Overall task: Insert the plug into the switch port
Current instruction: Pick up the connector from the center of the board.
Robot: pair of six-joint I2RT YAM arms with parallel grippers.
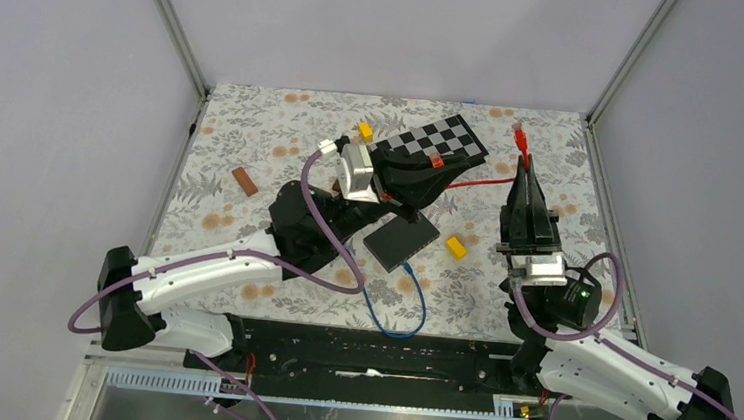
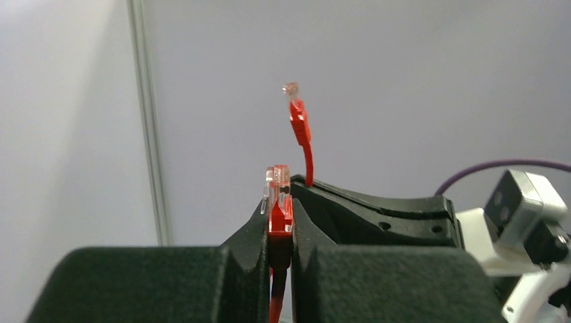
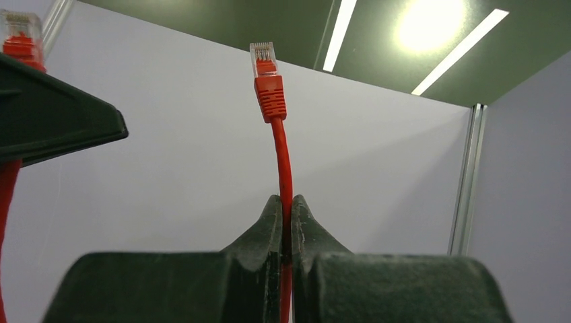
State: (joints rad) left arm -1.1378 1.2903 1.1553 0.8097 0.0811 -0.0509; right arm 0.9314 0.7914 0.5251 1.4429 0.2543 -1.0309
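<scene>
Left gripper point(image 2: 278, 219) up off the table, fingers pressed together on a red-booted plug with a clear tip point(image 2: 278, 195), tip poking up just past the pads. Same story at the right gripper point(image 3: 286, 219): clamped on the thin red patch cable point(image 3: 283, 161) below its far end, with a second clear-tipped red plug point(image 3: 264, 70) standing tall at 12 o'clock above the jaws. Both raised above the floral-patterned tabletop point(image 1: 255, 121), right of centre, with red cable strung between them.

Down on the table, at 7 o'clock from the left gripper: the flat black network switch box point(image 1: 401, 240), lying apart from both plugs, with a blue cable point(image 1: 390, 333) looping out of its near edge toward 6 o'clock. Port face not readable from overhead.

Crowding the scene: a black-and-white checkerboard card point(image 1: 439, 140) beneath the left gripper, at 12 o'clock from the switch. A yellow block point(image 1: 365, 129) at 11 o'clock, a second yellow block point(image 1: 456, 247) just beside the switch at 3 o'clock, a brown block point(image 1: 244, 181) well out at 9 o'clock. Left wrist hanging just beyond the switch's far corner.
</scene>
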